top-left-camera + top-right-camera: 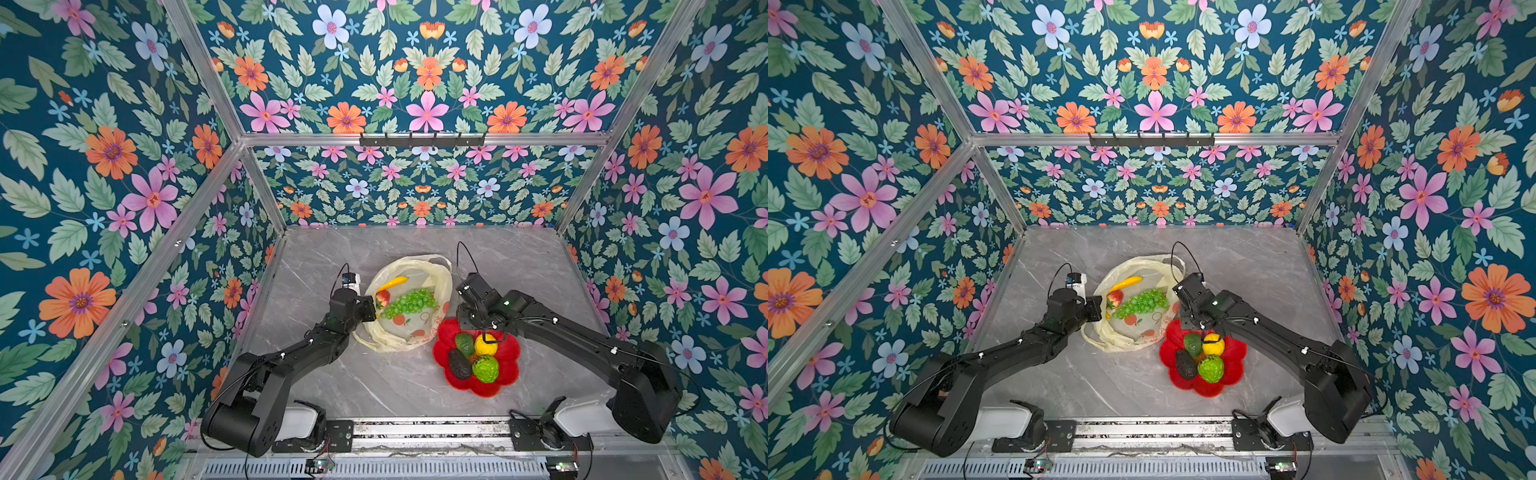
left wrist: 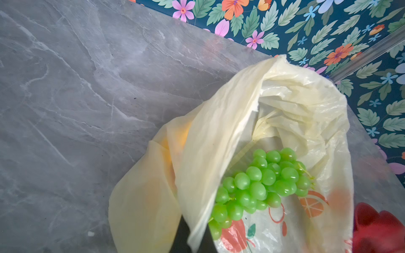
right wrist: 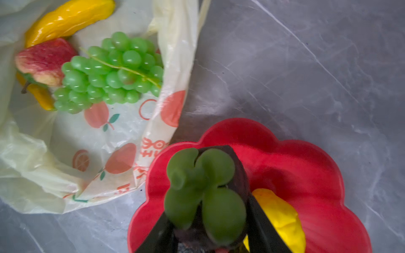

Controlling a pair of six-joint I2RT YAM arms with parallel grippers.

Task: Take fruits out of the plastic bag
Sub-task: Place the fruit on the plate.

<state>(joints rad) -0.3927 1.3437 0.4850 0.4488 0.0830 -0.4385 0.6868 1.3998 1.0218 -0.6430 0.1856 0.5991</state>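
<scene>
**Dark capped fruit being held beside the bag**

A dark toy fruit with a green lobed cap (image 3: 203,186) is being grasped between the fingers of the right gripper (image 3: 208,219), one black finger being pressed to each side of it. It is being held just beside the plastic bag (image 3: 32,164), over the near-bag part of a red flower-shaped dish (image 3: 306,166). The dish is being kept right against the bag's printed corner on the grey marbled tabletop (image 1: 374,382).

The bag's edge is being pinched by the left gripper (image 2: 194,238), which is clenched on the thin film, on the side of the bag away from the dish. The bag's mouth is being held open by this.

Inside the bag, a yellow banana (image 1: 392,283), a red strawberry (image 1: 382,298) and a green grape bunch (image 1: 409,303) are being shown lying close together.

Outside the bag, in the dish, a yellow lemon (image 1: 485,345), a green avocado (image 1: 464,344), a dark avocado (image 1: 459,365) and a bumpy bright green fruit (image 1: 485,368) are being shown clustered.
</scene>
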